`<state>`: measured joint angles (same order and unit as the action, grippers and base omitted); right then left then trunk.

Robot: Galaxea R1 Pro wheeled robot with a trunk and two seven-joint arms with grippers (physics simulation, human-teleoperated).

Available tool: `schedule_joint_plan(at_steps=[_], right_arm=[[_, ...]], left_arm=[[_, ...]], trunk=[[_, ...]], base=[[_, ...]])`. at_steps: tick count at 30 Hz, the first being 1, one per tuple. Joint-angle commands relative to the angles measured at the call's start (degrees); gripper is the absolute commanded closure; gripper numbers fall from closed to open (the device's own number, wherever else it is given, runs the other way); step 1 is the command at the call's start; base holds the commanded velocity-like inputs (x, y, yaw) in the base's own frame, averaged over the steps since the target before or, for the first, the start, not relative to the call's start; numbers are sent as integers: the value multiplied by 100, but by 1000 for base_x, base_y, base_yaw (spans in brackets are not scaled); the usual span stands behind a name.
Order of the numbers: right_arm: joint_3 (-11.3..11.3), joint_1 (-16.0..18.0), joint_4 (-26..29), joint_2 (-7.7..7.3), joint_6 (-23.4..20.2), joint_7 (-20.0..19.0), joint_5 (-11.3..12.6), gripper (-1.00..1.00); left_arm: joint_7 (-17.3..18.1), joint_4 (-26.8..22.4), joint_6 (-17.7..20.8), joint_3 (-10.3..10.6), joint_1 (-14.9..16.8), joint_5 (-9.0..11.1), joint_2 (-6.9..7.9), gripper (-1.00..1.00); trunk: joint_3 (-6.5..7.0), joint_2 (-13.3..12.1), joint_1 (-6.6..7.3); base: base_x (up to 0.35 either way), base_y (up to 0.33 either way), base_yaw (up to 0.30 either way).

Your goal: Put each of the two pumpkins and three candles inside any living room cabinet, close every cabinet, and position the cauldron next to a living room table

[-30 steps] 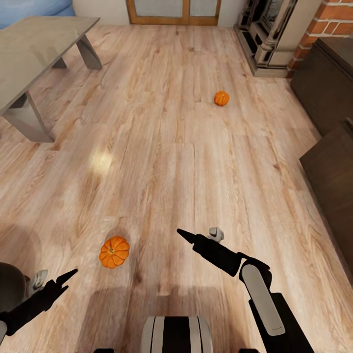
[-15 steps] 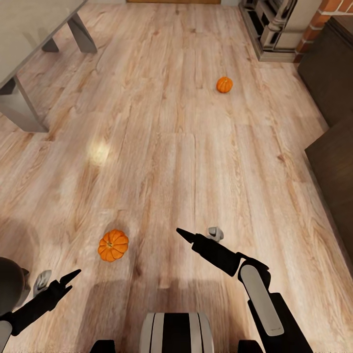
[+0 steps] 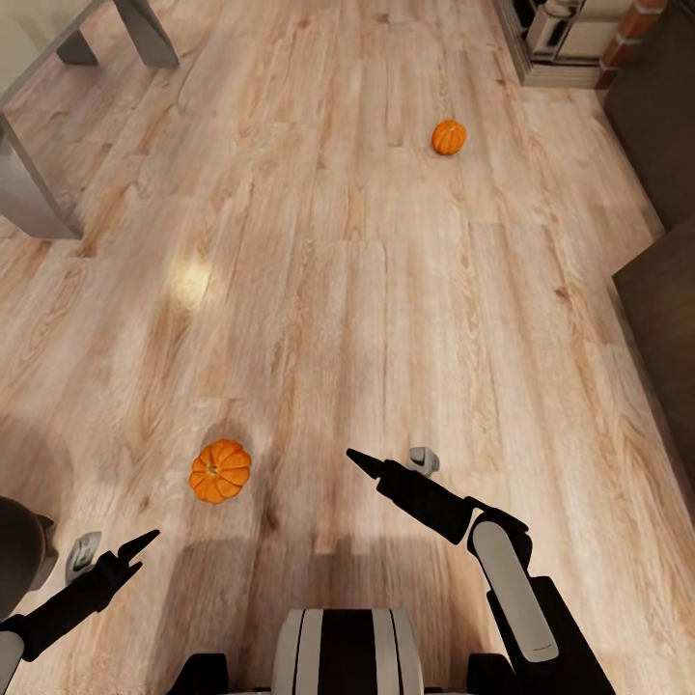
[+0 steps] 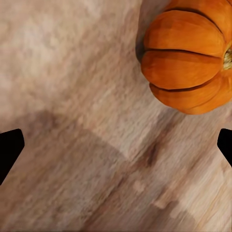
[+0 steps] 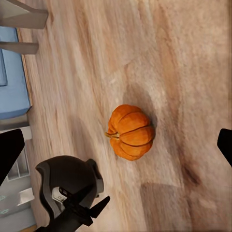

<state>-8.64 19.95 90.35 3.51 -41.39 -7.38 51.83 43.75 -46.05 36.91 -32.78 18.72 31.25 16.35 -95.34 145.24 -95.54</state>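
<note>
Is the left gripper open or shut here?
Open. In the left wrist view its two dark fingertips sit at opposite edges with bare floor between them; the near pumpkin lies off to one side, ungrasped.

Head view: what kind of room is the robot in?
Probably a living room: a wooden plank floor, a low table on angled legs, and a brick fireplace at the far end. Two pumpkins lie on the floor.

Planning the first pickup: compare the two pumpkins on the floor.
The near pumpkin lies just ahead of the left gripper; the far pumpkin sits well up the floor, toward the brick fireplace. The near one looks larger, being closer. Both are orange, ribbed, resting untouched.
</note>
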Motion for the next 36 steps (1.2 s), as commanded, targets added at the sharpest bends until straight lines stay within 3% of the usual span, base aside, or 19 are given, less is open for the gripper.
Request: schedule_joint_plan(at_steps=[1, 5, 10, 16, 22, 36], right_arm=[[-2, 0, 0, 0, 0, 0, 2, -100], [-6, 0, 5, 0, 0, 0, 2, -100], [-33, 0, 12, 4, -7, 2, -1, -100], [-353, 0, 17, 1, -2, -1, -33, -100], [-503, 0, 18, 2, -1, -1, -56, -100], [-541, 0, 18, 9, 4, -1, -68, -100]], left_arm=[[1, 0, 0, 0, 0, 1, 0, -100], [14, 0, 0, 0, 0, -1, 0, -100], [19, 0, -54, -9, 0, 2, 0, -100], [37, 6, -132, -17, 0, 4, 5, -100], [37, 8, -139, -18, 0, 4, 6, -100], [-20, 9, -127, -9, 0, -5, 7, -100]], trunk=[[-23, 2, -2], [-112, 7, -13], [-112, 7, -13], [-112, 7, -13], [-112, 7, -13], [-112, 7, -13]], base=[[0, 0, 0], [0, 0, 0], [0, 0, 0], [47, 15, 0], [105, 24, 0], [109, -94, 0]])
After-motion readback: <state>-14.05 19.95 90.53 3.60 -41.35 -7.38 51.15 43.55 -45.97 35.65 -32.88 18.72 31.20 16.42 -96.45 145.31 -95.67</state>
